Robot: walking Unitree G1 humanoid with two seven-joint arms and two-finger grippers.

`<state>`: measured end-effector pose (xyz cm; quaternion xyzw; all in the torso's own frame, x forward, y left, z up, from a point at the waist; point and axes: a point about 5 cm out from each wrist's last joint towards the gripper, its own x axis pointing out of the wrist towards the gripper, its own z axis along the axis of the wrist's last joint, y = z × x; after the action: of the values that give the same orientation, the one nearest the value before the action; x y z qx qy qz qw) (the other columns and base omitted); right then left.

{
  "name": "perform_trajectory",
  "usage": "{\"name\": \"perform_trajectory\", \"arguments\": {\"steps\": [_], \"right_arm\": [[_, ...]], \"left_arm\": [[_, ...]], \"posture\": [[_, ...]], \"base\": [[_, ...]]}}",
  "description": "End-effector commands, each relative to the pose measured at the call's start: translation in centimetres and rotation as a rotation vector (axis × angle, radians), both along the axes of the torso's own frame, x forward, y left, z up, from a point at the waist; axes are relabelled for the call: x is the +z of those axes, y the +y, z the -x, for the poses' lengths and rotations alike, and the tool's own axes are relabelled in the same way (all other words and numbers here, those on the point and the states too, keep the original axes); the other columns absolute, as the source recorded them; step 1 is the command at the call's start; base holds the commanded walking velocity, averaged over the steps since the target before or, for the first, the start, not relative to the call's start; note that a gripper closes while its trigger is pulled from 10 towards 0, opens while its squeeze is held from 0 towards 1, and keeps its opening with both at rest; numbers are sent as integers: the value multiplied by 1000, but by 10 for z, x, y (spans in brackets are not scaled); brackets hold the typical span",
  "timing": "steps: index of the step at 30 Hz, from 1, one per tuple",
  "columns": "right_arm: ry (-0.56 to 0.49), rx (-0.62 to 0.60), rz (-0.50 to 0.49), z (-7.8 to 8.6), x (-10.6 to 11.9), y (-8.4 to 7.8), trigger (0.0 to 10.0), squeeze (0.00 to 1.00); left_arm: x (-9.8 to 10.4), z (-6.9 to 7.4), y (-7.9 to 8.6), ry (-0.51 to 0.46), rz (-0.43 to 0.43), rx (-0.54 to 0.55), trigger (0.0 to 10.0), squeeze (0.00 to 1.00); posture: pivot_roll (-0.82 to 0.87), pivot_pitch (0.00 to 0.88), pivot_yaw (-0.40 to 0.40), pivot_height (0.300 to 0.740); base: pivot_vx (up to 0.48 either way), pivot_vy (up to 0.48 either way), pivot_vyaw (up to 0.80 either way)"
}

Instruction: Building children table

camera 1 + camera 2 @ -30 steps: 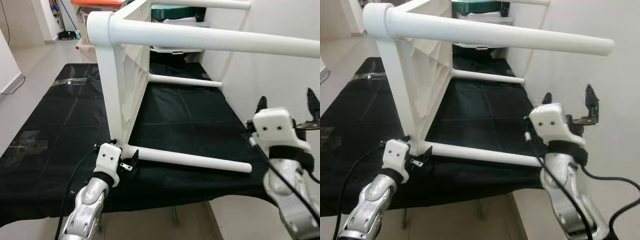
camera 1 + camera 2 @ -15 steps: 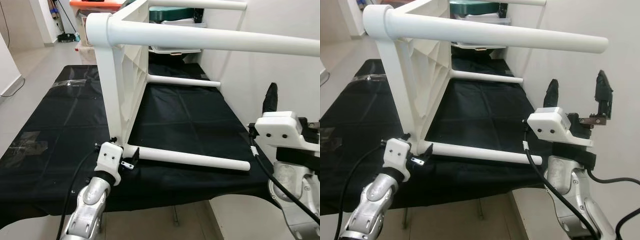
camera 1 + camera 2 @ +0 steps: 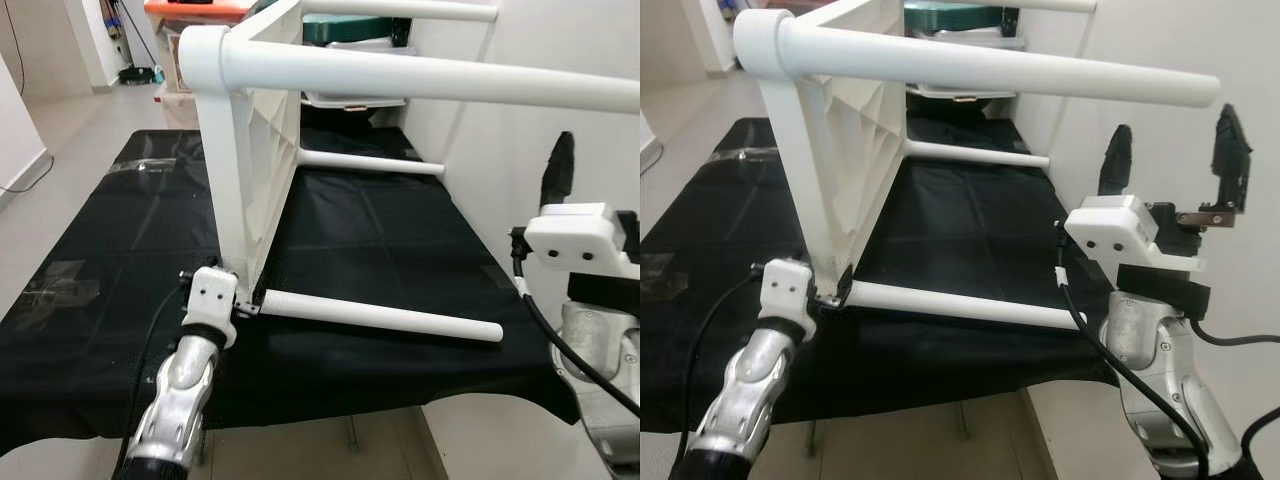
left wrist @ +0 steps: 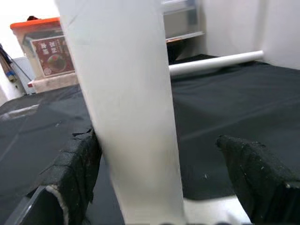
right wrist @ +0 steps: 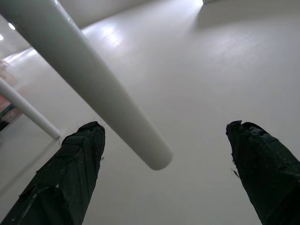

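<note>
The left gripper [image 4: 159, 183] has moved in, fingers spread astride the white table [image 3: 250, 150] panel's lower corner, which stands on the black cloth [image 3: 120, 250]. The right gripper [image 3: 1175, 160] has risen, fingers apart below the upper leg [image 5: 89, 84]: likely to grasp it. Beyond stands an orange-lidded bin [image 4: 44, 51], contents unclear.

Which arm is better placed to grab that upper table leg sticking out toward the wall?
The right. The right gripper is open, pointing up just below the free end of the upper leg. The left gripper is low, at the tabletop's bottom corner.
</note>
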<state>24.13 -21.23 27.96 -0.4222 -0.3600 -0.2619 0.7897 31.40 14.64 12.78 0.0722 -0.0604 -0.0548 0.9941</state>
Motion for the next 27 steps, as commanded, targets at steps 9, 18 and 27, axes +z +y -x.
{"name": "perform_trajectory", "arguments": {"steps": [9,18,27], "right_arm": [[-55,6,113,1,19,-2,10000,0],[38,83,314,-13,33,-3,10000,0],[205,94,426,-40,33,-15,10000,0]], "left_arm": [[-5,-13,-1,35,16,-23,10000,0],[-9,-20,-7,48,44,-19,10000,0],[-12,-23,-2,48,50,4,10000,0]], "posture": [[-3,0,-42,740],[-13,0,-49,740],[-4,0,-70,740]], "base": [[0,0,0],[0,0,0],[0,0,0]]}}
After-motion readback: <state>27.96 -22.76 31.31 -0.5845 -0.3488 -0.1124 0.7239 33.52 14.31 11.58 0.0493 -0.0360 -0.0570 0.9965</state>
